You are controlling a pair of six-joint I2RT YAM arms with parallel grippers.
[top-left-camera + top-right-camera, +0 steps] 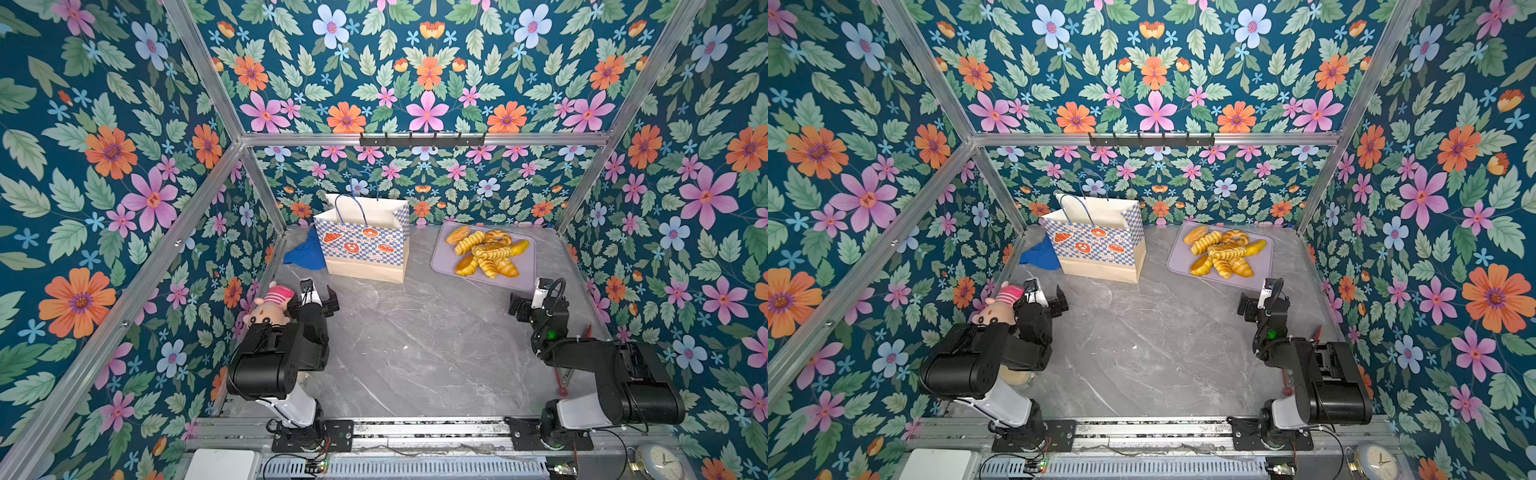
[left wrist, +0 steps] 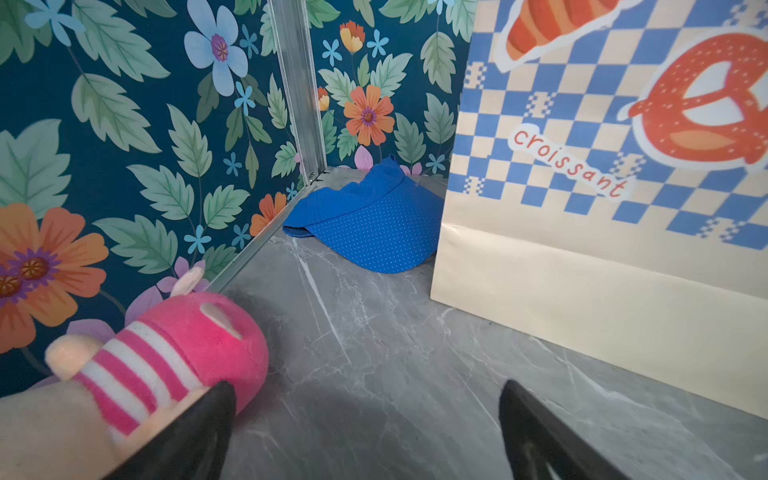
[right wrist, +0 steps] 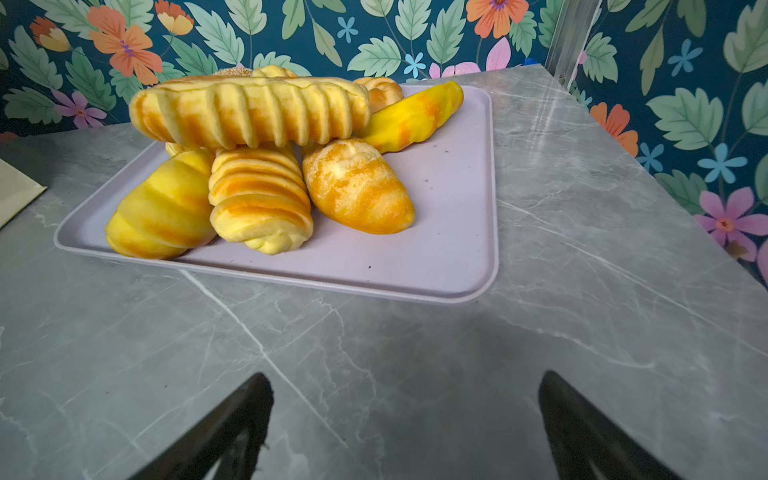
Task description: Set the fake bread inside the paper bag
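One grey marble-patterned tabletop (image 1: 415, 353) fills the lower centre in both top views. Toward its upper left, the tall cream paper bag (image 1: 365, 249) with blue checks stands upright, mouth open. Right of it and well apart, a lilac plastic tray (image 1: 525, 279) carries the glossy golden fake bread (image 1: 486, 251), piled together. At lower left, the left gripper (image 2: 368, 390) gapes empty just beside a pink-striped plush doll (image 1: 272, 305). At lower right, the right gripper (image 3: 405, 378) is spread wide and empty near the tray.
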